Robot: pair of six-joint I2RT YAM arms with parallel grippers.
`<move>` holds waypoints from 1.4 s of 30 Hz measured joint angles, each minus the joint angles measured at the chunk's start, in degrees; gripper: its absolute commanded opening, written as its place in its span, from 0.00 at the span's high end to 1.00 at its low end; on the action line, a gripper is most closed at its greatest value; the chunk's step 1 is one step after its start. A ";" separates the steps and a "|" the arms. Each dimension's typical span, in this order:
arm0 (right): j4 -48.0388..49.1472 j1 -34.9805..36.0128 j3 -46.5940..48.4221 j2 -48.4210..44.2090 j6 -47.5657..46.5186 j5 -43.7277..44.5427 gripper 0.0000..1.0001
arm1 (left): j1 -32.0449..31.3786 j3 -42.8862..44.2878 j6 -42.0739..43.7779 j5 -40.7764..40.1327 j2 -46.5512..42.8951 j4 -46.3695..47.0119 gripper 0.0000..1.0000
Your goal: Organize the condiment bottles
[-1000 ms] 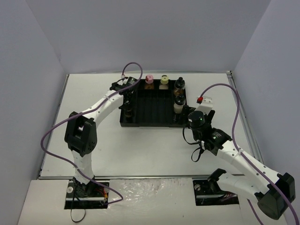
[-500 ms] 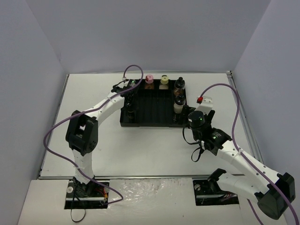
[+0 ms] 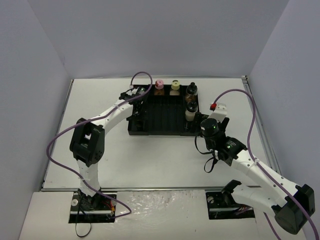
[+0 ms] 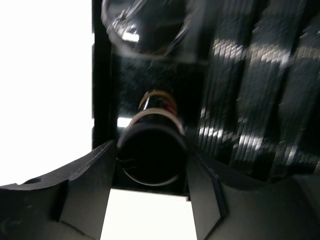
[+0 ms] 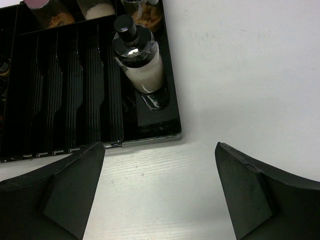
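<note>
**A:** The left claw (image 3: 137, 112) is down at the left side of the ribbed tray (image 5: 60, 100). Its fingers (image 4: 90, 185) flank a black-capped bottle (image 4: 151, 152) in the near-left slot, right beside the tray's left wall.

**B:** Clamped, or let go?

**A:** I can't tell. In the wrist view the fingers sit close against the cap on both sides, with no clear gap and no clear squeeze.

**B:** And the right claw (image 5: 160, 146)?

**A:** It's spread wide with nothing in it, over the tabletop (image 3: 165, 160) just off the tray's near-right corner. A pale-filled bottle (image 5: 139, 60) stands just beyond it. The pink-capped bottle (image 3: 159, 84), yellow-capped bottle (image 3: 175, 85) and a dark bottle (image 3: 191, 90) line the far row.

**B:** So this looks like a bottle being set down?

**A:** That's my read. To do it well, get the base flat on the tray floor before spreading. Open evenly so neither finger drags the cap, then lift straight up. Any sideways pull could tip the bottle against that wall.
</note>
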 measured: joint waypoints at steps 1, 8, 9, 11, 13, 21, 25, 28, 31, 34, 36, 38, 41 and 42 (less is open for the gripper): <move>-0.02 -0.02 0.00 0.00 0.00 0.00 0.10 | 0.00 -0.69 -0.03 -0.17 -0.23 -0.43 0.37; 0.15 0.00 0.00 0.47 0.00 0.00 0.10 | 0.00 -2.43 0.70 -0.88 -2.38 -2.30 0.34; 0.22 0.00 0.00 0.60 0.00 0.00 0.10 | 0.00 -2.45 0.93 -0.88 -2.87 -2.30 0.34; 0.36 0.00 0.00 0.80 0.00 0.00 0.10 | 0.00 -2.52 1.28 -0.86 -4.32 -2.28 0.33; 0.37 0.00 0.00 0.94 0.00 0.00 0.10 | -0.02 -2.53 1.79 -0.84 -5.82 -2.26 0.32; 0.40 0.00 0.30 1.35 -0.03 0.00 0.10 | -0.24 -0.88 4.61 -0.39 -11.53 -3.04 0.28; 0.35 0.00 1.98 2.51 -0.34 -0.04 0.09 | -0.33 3.21 6.87 -0.71 -13.15 -4.74 0.25; 0.44 0.00 4.68 3.84 -1.35 -0.04 0.08 | -0.33 6.78 9.01 -1.19 -14.83 -5.60 0.23; 0.31 0.00 7.96 5.24 -2.49 -0.03 0.07 | -0.33 9.72 11.43 -1.69 -16.91 -6.30 0.20; 0.30 0.00 12.34 7.24 -4.02 -0.05 0.06 | -0.33 11.92 13.54 -2.19 -19.28 -6.62 0.18; 0.11 0.00 15.44 8.79 -5.12 -0.10 0.03 | -0.17 12.46 15.21 -2.26 -21.25 -6.44 0.16; 0.18 -0.15 19.15 10.83 -6.30 -0.40 0.01 | 0.02 12.42 16.66 -2.09 -23.23 -6.30 0.14; 0.72 -0.77 23.95 13.70 -7.73 -1.54 0.00 | 0.64 11.81 18.27 -1.51 -25.90 -5.73 0.13; 1.01 -0.92 25.28 14.51 -8.12 -1.92 0.00 | 0.89 11.59 18.69 -1.32 -26.73 -5.58 0.13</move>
